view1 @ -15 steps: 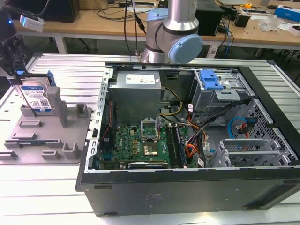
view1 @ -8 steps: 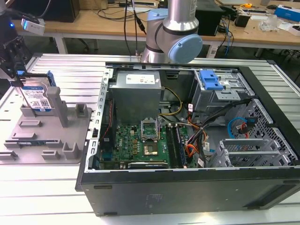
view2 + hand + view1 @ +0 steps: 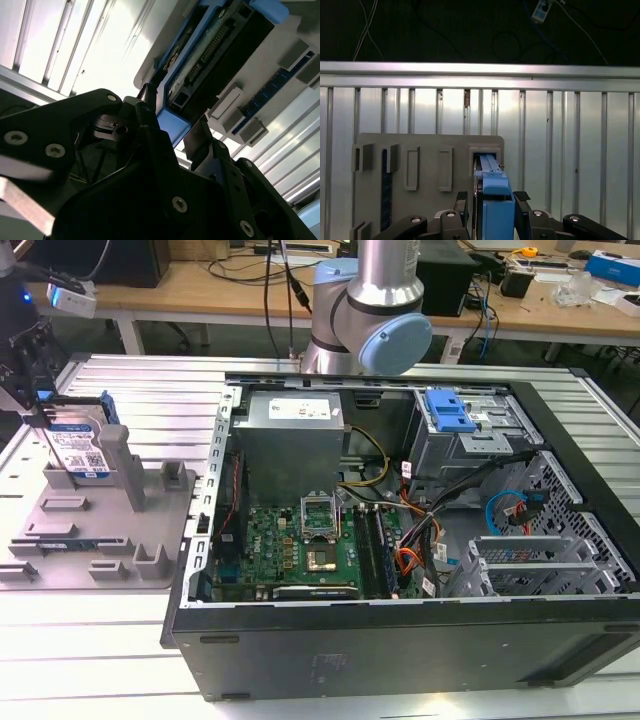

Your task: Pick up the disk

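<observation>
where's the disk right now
The disk stands on edge in a slot of the grey holder tray at the exterior view's left, beside the open computer case, with the gripper at its top edge.

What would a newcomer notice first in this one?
The open PC case sits in the middle of the exterior view, its green board exposed. On that view's left, the disk stands upright in a grey tray. In the first wrist view the gripper is right at the disk's blue rail.
</observation>
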Controlling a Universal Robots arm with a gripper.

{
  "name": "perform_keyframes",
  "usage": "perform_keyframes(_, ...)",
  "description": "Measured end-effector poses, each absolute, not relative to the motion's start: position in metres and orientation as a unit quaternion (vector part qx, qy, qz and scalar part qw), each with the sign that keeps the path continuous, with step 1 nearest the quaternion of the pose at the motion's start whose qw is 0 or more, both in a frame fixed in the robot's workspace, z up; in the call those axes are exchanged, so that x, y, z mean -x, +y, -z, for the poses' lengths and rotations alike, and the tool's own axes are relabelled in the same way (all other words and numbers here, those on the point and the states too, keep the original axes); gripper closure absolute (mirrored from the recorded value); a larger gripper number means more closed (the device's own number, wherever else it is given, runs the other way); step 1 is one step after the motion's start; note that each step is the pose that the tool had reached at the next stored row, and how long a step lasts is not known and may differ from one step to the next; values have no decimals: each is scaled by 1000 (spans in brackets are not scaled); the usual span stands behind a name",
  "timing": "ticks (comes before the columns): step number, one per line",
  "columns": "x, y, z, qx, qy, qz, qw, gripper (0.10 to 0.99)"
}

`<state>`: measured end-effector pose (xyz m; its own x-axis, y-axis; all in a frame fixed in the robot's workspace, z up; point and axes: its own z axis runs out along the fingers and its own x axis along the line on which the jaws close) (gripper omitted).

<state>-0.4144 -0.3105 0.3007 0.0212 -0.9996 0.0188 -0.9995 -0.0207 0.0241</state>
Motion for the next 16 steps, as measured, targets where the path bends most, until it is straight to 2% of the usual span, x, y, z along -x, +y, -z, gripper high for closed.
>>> perform_keyframes(11, 414, -310, -296, -714, -700, 2, 15, 604)
perform_keyframes(12, 414, -310, -296, -714, -700, 2, 15, 616)
perform_keyframes(13, 414, -310, -296, -714, -700, 2, 15, 690)
perform_keyframes(16, 414, -310, -296, -714, -700, 2, 15, 690)
